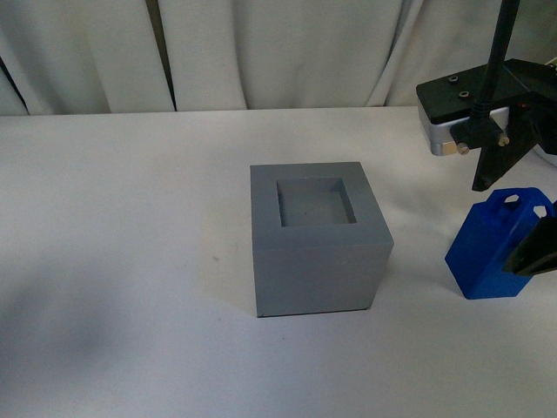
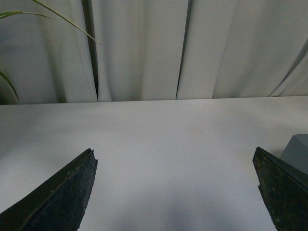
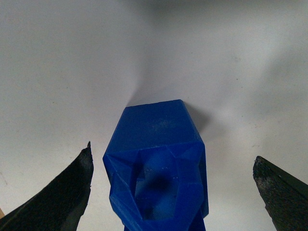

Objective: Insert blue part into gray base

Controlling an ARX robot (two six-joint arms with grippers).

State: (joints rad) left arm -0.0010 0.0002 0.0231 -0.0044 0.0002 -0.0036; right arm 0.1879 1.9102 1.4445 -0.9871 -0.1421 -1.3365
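On my front feed the base (image 1: 318,239) sits near the middle of the table (image 1: 130,261), square recess facing up. The blue part (image 1: 487,252) stands upright on the table to the right of it, well apart from the base, with its looped top uppermost.

The right gripper (image 3: 172,155) is at the blue part. My right wrist feed shows its jaws spread wide, the part between them and bare table showing on both sides of the part, so nothing is gripped. On the front feed one dark finger (image 1: 498,161) hangs behind and above the part, and the other overlaps the part's right edge at the border of the picture. From that angle I can't tell whether it touches, though the wrist feed suggests it is clear.

The left gripper (image 2: 173,153) does not show on the front feed. Its own camera has both fingers wide apart over bare table, with a corner of the base just beside one finger. A pale curtain (image 2: 144,48) hangs at the far edge of the table, and a green leaf (image 2: 57,17) pokes in beside it.
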